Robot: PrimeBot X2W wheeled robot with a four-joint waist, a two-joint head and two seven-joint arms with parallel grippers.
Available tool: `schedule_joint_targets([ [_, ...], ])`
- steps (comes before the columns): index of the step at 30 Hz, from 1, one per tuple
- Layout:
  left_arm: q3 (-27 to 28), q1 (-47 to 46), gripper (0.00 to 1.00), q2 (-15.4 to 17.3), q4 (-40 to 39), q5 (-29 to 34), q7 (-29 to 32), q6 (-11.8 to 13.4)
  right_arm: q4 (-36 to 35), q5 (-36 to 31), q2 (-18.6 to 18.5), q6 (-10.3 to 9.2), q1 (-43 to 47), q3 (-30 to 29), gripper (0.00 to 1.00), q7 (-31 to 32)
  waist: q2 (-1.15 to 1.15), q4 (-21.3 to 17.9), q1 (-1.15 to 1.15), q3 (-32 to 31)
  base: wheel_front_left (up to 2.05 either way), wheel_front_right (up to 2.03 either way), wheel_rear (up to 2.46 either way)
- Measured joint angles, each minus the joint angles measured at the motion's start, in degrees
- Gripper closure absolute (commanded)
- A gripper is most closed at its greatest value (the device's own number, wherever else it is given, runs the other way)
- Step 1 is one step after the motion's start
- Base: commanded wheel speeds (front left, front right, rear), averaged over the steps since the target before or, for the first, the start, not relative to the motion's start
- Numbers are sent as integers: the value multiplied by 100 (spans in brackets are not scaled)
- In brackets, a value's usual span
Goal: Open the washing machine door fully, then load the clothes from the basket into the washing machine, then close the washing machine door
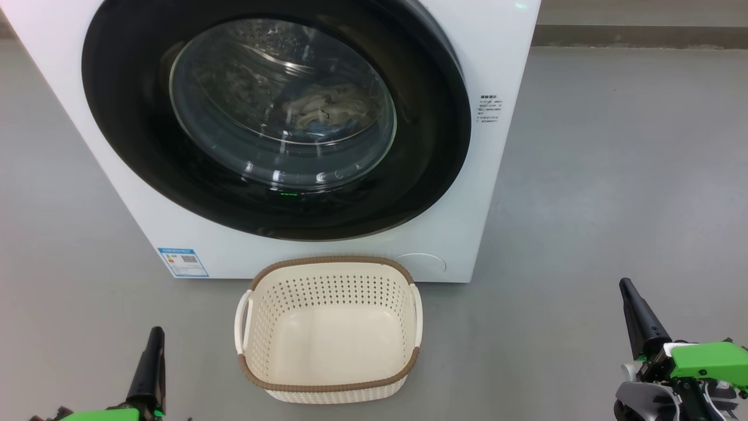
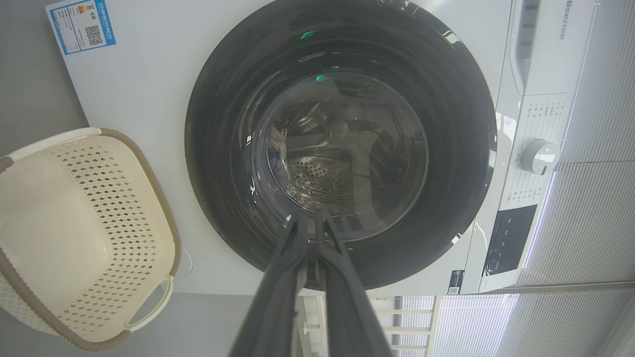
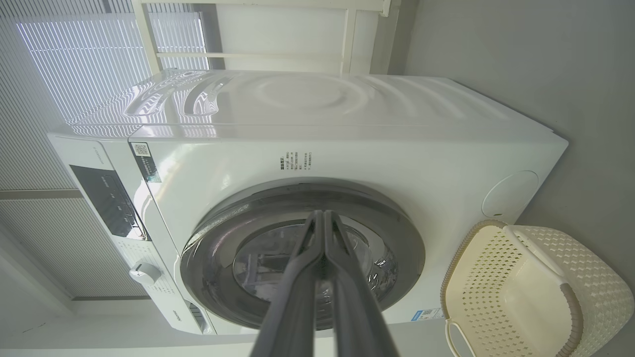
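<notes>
I had two claws, and each was pinched narrow, its two dark fingers pressed together with nothing between them. My left claw (image 2: 310, 214) and my right claw (image 3: 323, 213) hung low above the grey floor (image 1: 613, 175), well apart from each other. One basket (image 1: 330, 260) stood on the floor between them and a little ahead, touching neither. Its two side handles were free and I could see its whole smooth bottom. Just beyond the basket, ahead of both claws, stood the one washing machine (image 1: 497, 70). Its single round door (image 1: 140, 146) lay flush against the white front. Through the one glass window I made out the clothes (image 1: 318, 111), a pale and blue heap low in the drum. I could not count the garments. One blue label (image 1: 183, 262) sat on the machine's lower corner, ahead of my left claw.
</notes>
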Motion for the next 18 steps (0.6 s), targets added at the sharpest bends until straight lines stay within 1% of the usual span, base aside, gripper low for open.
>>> schedule_joint_targets([
  [18,-1,0,100,0,0,0,0,0,0,0,2,0,0,-2,100,0,0,0,0,0,0,0,0],
])
